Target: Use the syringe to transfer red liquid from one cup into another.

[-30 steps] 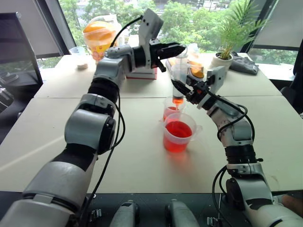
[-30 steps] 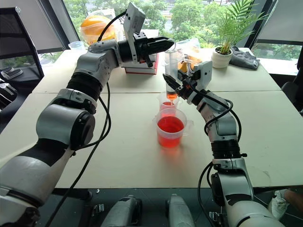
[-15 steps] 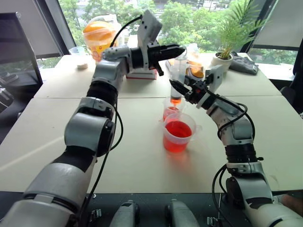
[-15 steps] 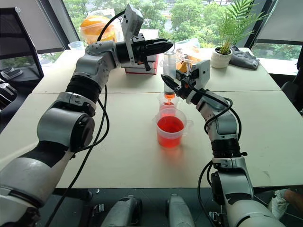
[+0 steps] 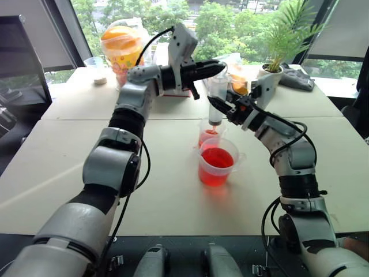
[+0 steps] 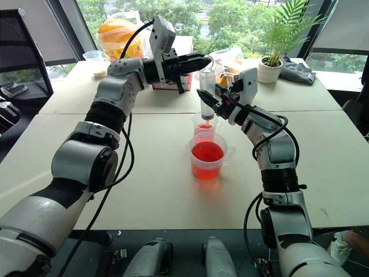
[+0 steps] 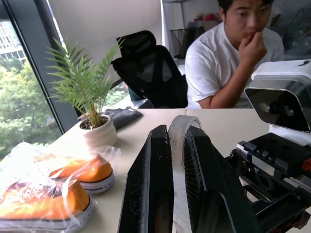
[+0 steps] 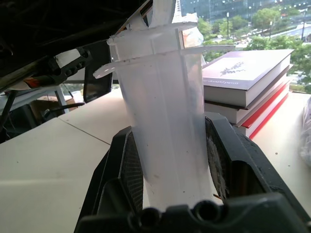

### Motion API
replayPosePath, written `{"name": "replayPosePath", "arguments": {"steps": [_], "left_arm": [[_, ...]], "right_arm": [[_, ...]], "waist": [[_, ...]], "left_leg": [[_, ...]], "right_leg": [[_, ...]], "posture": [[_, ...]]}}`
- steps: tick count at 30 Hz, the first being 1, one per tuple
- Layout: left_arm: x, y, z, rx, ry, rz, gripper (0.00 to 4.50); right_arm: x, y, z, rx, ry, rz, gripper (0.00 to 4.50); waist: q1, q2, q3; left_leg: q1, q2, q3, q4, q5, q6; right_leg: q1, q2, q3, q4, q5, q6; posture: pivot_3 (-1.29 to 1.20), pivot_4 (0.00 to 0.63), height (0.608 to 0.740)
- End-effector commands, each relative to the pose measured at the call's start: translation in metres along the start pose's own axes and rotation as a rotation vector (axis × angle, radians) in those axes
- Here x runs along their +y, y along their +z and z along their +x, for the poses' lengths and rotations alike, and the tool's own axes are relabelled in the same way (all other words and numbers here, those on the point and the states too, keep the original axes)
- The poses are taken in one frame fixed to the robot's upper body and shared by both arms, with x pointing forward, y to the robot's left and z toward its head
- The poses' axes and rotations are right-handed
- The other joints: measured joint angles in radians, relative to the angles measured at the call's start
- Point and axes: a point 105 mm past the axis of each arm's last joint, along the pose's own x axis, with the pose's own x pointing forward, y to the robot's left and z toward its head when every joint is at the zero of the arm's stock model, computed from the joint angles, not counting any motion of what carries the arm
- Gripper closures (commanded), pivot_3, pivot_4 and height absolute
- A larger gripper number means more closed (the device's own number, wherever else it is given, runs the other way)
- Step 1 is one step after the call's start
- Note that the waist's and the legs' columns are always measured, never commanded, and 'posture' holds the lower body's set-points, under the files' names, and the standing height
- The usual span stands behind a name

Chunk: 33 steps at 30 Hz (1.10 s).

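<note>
Upright over the small cup (image 6: pixel 202 124), the syringe (image 6: pixel 206 92) is hanging with its orange tip just inside the rim, a little red liquid (image 6: pixel 207 156) lying in that cup too. Clenched around its clear barrel are the right fingers (image 8: pixel 228 160), while the left fingers (image 7: pixel 154 189) are pinching the white plunger top. Just in front, touching the small cup, the big cup (image 6: pixel 207 158) is sitting on the table (image 6: pixel 144 190), holding most of the red liquid.
</note>
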Motion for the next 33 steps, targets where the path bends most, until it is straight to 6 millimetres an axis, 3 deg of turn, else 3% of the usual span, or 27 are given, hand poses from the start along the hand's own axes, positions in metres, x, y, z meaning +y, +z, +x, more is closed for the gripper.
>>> {"name": "replayPosePath", "arguments": {"steps": [1, 6, 15, 19, 25, 28, 33], "left_arm": [[-0.013, -0.038, 0.002, 0.127, -0.045, -0.044, 4.46], [-0.013, -0.039, 0.000, 0.131, -0.046, -0.042, 4.46], [-0.003, -0.011, -0.008, 0.065, -0.036, -0.047, 4.46], [0.002, 0.002, -0.015, 0.032, -0.031, -0.059, 2.86], [0.013, 0.026, -0.029, -0.012, -0.002, -0.049, 0.11], [0.008, 0.030, -0.043, 0.002, -0.066, -0.059, 0.05], [-0.019, 0.010, -0.076, 0.129, -0.237, -0.064, 0.05]], "right_arm": [[0.008, 0.084, -0.005, -0.278, 0.019, -0.105, 3.02], [0.010, 0.085, -0.004, -0.280, 0.025, -0.091, 3.02], [0.015, 0.049, 0.000, -0.190, 0.049, -0.048, 3.02], [0.019, 0.035, 0.001, -0.156, 0.069, -0.030, 3.02], [0.019, 0.028, 0.003, -0.134, 0.076, -0.026, 3.02], [0.018, 0.027, 0.004, -0.134, 0.074, -0.023, 3.02], [0.012, 0.029, 0.005, -0.137, 0.056, -0.017, 3.02]], "waist": [[0.000, 0.000, 0.000], [0.001, 0.000, 0.000], [-0.001, 0.000, 0.000], [-0.002, 0.000, 0.000], [-0.001, 0.000, 0.000], [-0.006, 0.000, 0.000], [-0.023, 0.000, 0.000]], "left_leg": [[0.000, 0.000, 0.000, 0.000, 0.000, 0.000], [0.000, 0.000, 0.000, 0.000, 0.000, 0.000], [0.000, 0.000, 0.000, 0.000, 0.000, 0.000], [0.000, 0.000, 0.000, 0.000, 0.000, 0.000], [0.000, 0.000, 0.000, 0.000, 0.000, 0.000], [0.000, 0.000, 0.000, 0.000, 0.000, 0.000], [0.000, 0.000, 0.000, -0.001, 0.000, 0.000]], "right_leg": [[0.000, 0.000, 0.000, 0.000, 0.000, 0.000], [0.000, 0.000, 0.000, 0.000, 0.000, 0.000], [0.000, 0.000, 0.000, 0.000, 0.000, 0.000], [0.000, 0.000, 0.000, 0.000, 0.000, 0.000], [0.000, 0.000, 0.000, 0.000, 0.000, 0.000], [0.000, 0.000, 0.000, 0.000, 0.000, 0.000], [0.000, 0.000, 0.000, 0.000, 0.000, 0.000]], "posture": [[0.00, 0.150, 0.740], [0.00, 0.150, 0.740], [0.00, 0.150, 0.740], [0.00, 0.150, 0.740], [0.00, 0.150, 0.740], [0.00, 0.150, 0.740], [0.00, 0.150, 0.740]]}}
